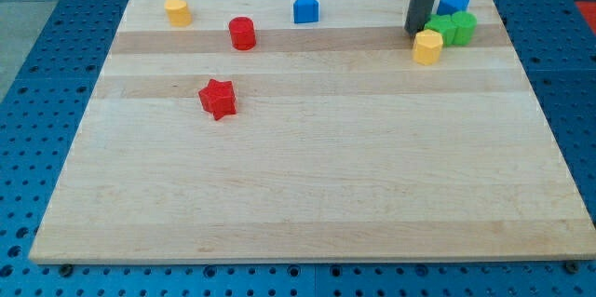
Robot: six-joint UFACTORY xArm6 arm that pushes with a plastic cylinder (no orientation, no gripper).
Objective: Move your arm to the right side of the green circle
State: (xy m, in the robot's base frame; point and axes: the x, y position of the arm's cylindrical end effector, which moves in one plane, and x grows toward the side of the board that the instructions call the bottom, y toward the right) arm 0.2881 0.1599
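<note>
My tip [415, 31] just left of green blocks [453, 28] (shapes unclear), behind yellow block [427, 47]; no gripper fitted.

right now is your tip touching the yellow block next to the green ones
Cannot tell. In the camera view my tip ends just above-left of the yellow block; no clear gap or contact shows.

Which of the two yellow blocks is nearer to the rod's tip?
The yellow block at the view's right, beside the green blocks, just in front and right of my tip. The other yellow block stands far off at the board's top left.
</note>
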